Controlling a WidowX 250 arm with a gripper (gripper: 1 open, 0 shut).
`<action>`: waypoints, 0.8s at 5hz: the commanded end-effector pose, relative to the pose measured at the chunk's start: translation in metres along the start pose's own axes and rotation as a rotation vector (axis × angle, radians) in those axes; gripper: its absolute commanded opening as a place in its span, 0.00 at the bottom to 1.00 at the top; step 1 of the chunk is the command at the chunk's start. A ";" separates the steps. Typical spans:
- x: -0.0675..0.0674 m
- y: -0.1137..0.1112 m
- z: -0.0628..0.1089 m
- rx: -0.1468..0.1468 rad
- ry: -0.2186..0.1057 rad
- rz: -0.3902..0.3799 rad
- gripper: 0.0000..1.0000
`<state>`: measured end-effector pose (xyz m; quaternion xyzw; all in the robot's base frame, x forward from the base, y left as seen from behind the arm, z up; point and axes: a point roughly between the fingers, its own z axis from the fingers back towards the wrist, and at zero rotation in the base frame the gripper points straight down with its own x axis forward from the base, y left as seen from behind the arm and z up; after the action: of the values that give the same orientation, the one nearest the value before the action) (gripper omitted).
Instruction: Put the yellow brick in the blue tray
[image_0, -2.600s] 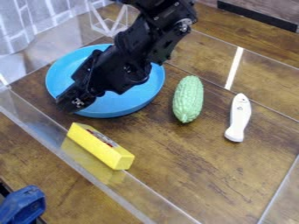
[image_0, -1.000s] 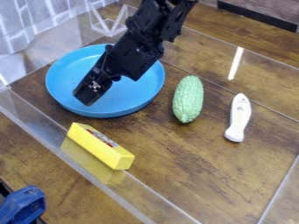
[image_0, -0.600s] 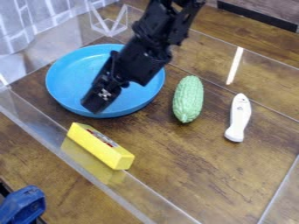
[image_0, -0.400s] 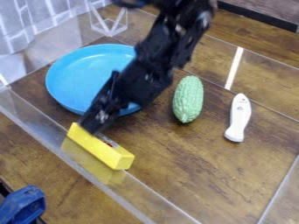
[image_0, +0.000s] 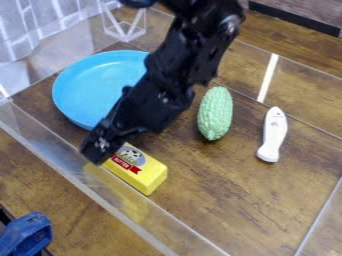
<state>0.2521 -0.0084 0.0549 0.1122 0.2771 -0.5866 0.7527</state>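
The yellow brick lies on the wooden table in front of the blue tray, its red-and-white label facing up. My gripper has come down at the brick's left end, which its dark fingers hide. The jaws stand open, and I cannot tell whether they touch the brick. The arm slants down from the upper right and covers the tray's right rim. What shows of the tray's inside holds nothing.
A bumpy green gourd lies right of the tray. Further right lies a white handle-shaped tool. A blue object sits at the bottom left corner. Low clear walls stand around the work area on the tabletop.
The gripper swung from over the tray down to the brick's left end. The brick now lies further right with its label face up.
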 end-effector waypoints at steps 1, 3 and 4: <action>-0.003 0.002 0.016 0.001 -0.061 0.092 1.00; 0.001 0.007 0.009 -0.028 -0.105 0.163 1.00; 0.006 0.005 -0.001 -0.014 -0.117 0.147 1.00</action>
<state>0.2543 -0.0113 0.0427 0.0882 0.2432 -0.5341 0.8049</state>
